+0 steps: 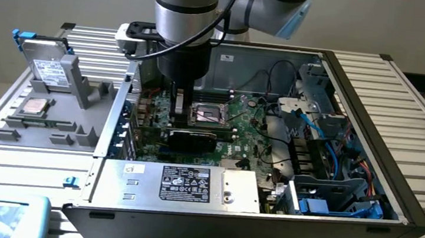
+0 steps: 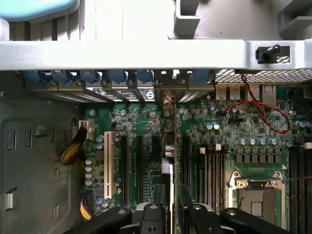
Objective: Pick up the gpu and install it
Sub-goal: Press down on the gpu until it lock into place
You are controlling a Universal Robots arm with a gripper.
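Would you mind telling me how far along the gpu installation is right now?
The pick-up looks done: the gpu stands on edge over the motherboard inside the open computer case, directly under the gripper. In the wrist view the card lines up along an expansion slot. Whether it is fully seated cannot be told.

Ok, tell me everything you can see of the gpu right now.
The gpu is a thin flat card, dark on the face seen in the exterior view. It stands on edge on the green motherboard inside the open case. The wrist view shows it edge-on, with its bracket end at the case's slot wall. The tool comes from above and is closing on its top edge.
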